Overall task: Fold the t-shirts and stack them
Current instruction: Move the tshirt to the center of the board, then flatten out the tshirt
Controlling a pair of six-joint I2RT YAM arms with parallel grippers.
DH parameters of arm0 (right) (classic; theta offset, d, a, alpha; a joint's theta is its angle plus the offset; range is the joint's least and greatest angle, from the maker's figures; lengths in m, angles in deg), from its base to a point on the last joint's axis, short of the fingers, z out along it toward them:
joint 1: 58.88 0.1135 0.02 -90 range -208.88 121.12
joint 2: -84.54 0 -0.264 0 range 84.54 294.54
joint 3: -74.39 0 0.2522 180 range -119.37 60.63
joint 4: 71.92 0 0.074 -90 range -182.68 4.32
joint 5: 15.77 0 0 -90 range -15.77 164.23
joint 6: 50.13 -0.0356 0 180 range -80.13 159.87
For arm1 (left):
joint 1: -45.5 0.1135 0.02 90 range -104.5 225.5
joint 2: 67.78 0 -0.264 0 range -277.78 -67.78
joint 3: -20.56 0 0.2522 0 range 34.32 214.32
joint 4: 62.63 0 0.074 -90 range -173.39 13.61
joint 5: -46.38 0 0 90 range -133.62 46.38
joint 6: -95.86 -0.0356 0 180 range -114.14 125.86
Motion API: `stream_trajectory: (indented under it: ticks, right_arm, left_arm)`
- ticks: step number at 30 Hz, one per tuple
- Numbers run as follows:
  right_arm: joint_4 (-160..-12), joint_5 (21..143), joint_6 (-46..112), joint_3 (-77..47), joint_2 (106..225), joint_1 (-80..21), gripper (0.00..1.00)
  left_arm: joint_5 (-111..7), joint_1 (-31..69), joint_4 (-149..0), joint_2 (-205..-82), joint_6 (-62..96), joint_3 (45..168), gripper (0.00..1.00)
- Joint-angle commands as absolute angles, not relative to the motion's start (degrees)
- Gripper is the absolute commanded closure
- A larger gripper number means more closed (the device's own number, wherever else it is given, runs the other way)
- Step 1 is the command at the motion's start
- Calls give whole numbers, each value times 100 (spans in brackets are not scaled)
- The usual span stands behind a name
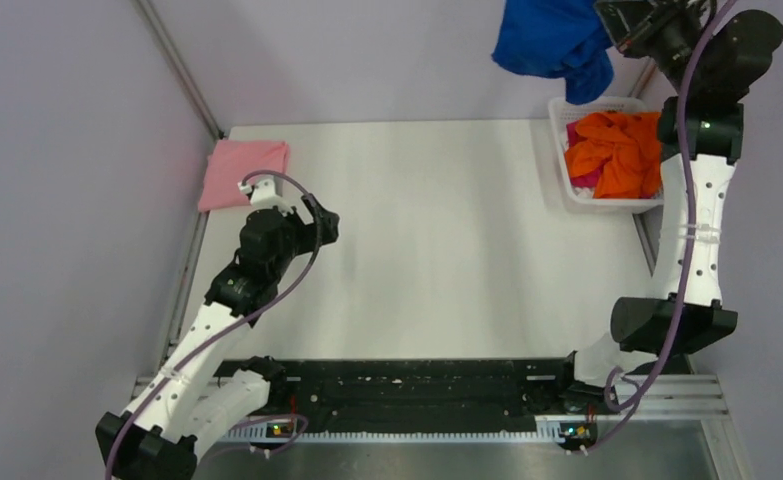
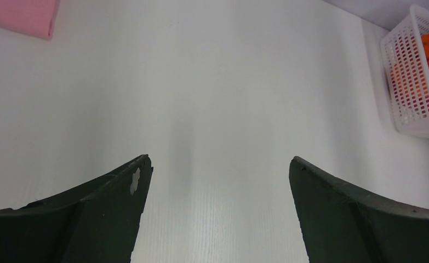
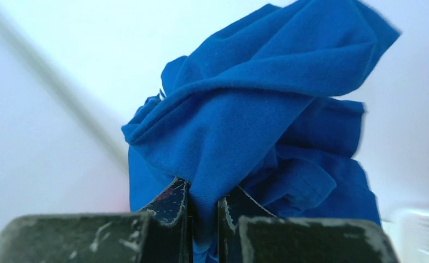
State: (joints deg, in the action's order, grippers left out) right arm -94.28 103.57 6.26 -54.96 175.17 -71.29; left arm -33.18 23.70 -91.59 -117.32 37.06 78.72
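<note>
Blue t-shirt (image 1: 547, 40): bunched, raised high near the white basket (image 1: 559, 165), a narrow fold clamped tight in your right gripper (image 3: 204, 205).
Left gripper (image 2: 217, 167): spread wide, empty.
Risk: swing fast and that narrow pinch may slip free.

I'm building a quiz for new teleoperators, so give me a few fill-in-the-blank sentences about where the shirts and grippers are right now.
1. The hanging t-shirt pinched by the right gripper is ____ in colour.
2. The folded pink t-shirt lies at the table's far ____ corner.
3. The orange t-shirts lie crumpled in the white basket at the far ____ corner.
4. The left gripper holds nothing; its fingers are ____.
Missing words: blue; left; right; open.
</note>
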Motion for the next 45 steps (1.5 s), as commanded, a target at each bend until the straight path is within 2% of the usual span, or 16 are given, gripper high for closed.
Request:
stream_trajectory:
  ticks: [1, 6, 8, 10, 11, 12, 14, 15, 16, 17, 21, 27, 31, 35, 39, 45]
  right_arm:
    - [-9128, 12376, 116, -5639, 17582, -6265, 100]
    - [-9296, 12857, 517, -5116, 17397, -5375, 96]
    - [-9329, 12804, 674, -4321, 17183, -5312, 92]
    - [-9384, 12444, 1091, -3263, 16900, -5314, 83]
    - [-9564, 12095, 1391, -2763, 16796, -5311, 76]
    - [-9842, 11487, 1628, -2287, 16707, -5309, 62]
    - [-10216, 9831, 1811, -1476, 16574, -5313, 27]
    - [-10306, 9033, 1793, -1160, 16500, -5310, 14]
    - [-10414, 8458, 1810, -926, 16432, -5313, 5]
    - [-10502, 8165, 1857, -731, 16327, -5313, 3]
    - [-10534, 7677, 1877, -33, 15651, -5017, 3]
    - [-10938, 6389, 2367, 397, 15364, -3126, 8]
    - [-10621, 6111, 2683, 460, 15825, -1938, 13]
    - [-10476, 5962, 2926, 250, 16744, -1355, 20]
    - [-10061, 6179, 2964, 238, 17314, -1300, 29]
    - [-9996, 5888, 2972, 150, 17953, -1296, 34]
  left_arm:
    - [-3030, 2387, -9226, -11413, 3876, 7833, 1]
    - [-2743, 2384, -9529, -11239, 4009, 7879, 1]
    - [-2654, 2383, -9617, -11200, 4092, 7880, 1]
    - [-2576, 2387, -9695, -11189, 4177, 7849, 1]
    - [-2552, 2388, -9736, -11196, 4209, 7825, 1]
    - [-2534, 2384, -9791, -11214, 4233, 7817, 1]
    - [-2498, 2381, -9939, -11278, 4322, 7774, 1]
    - [-2521, 2384, -9977, -11342, 4341, 7765, 1]
    - [-2585, 2383, -9992, -11411, 4362, 7725, 1]
    - [-2700, 2383, -9994, -11509, 4358, 7701, 1]
    - [-3350, 2392, -9914, -12167, 4451, 7594, 1]
    - [-5605, 2356, -9411, -13329, 4443, 7530, 1]
    - [-6235, 2152, -8787, -13909, 4537, 7322, 1]
    - [-6213, 1821, -8406, -14544, 4753, 7435, 5]
    - [-5871, 1496, -8141, -15103, 4852, 7588, 7]
    - [-5436, 1219, -8201, -15867, 4870, 7974, 14]
